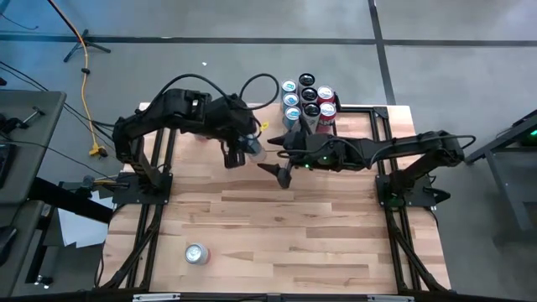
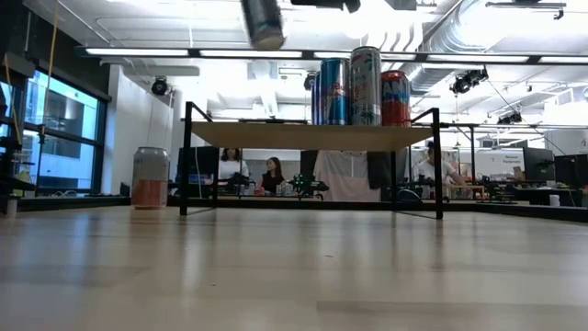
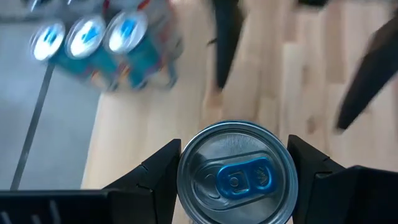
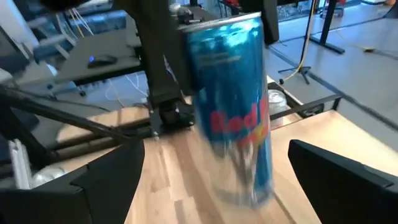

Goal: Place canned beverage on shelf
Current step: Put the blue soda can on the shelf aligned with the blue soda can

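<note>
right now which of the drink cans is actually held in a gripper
The blue slim aluminium can, clamped between the left gripper fingers above the table. The other cans stand clustered on the wood-topped shelf or alone on the tabletop.

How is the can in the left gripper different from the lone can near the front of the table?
The held can is blue, clamped in the left gripper and raised off the table; the lone can is silver with an orange band and stands free on the tabletop. The held can is near the shelf; the lone can is far from it. Both are upright.

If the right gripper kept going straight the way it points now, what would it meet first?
Most likely the blue can held in the left gripper. It stands directly ahead between the open right gripper fingers, though the gap is unclear.
</note>
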### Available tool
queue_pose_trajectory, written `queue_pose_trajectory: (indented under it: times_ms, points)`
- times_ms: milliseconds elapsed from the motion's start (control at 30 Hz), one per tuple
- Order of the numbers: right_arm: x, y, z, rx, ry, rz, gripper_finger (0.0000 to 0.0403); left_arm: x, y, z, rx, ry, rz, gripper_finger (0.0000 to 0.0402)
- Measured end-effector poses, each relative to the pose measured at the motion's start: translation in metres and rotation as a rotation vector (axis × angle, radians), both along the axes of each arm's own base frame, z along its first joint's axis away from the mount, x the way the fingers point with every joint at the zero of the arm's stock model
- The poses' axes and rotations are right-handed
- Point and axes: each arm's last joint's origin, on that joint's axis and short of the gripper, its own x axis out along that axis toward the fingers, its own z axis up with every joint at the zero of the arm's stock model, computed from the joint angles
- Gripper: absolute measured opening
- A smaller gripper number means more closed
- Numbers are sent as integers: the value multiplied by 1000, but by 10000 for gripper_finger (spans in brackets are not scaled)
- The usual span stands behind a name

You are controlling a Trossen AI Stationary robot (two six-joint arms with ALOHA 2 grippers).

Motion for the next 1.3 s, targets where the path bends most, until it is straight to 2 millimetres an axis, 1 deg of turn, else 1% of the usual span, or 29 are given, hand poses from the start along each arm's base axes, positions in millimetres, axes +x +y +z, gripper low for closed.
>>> queue_pose_trajectory:
  times_ms: [200, 300, 433, 500, 600, 833, 900, 1033, 1300]
  points:
    - [5, 0, -5, 1, 7, -11, 383, 6, -13, 7, 11, -88, -115, 170]
    - [8, -1, -7, -5, 5, -29, 383, 6, -16, 7, 17, -83, -130, 170]
    - [10, 0, -7, -18, -4, 19, 381, 6, -17, 7, 17, -84, -133, 170]
    - [11, 1, -8, -19, -1, 28, 374, 6, -17, 7, 18, -84, -134, 170]
    - [11, 1, -7, -17, -7, 28, 346, 6, -17, 7, 17, -84, -132, 173]
    - [11, 1, -7, -10, -9, 19, 228, 6, -17, 7, 8, -88, -118, 205]
    - [11, 1, -7, -10, -9, 19, 203, 6, -17, 7, 10, -88, -117, 214]
    - [10, 0, -8, -16, 1, 20, 202, 5, -17, 6, -8, -81, -95, 227]
    - [0, -2, -16, -62, 147, -14, 202, -14, -14, 8, -36, -12, -40, 243]
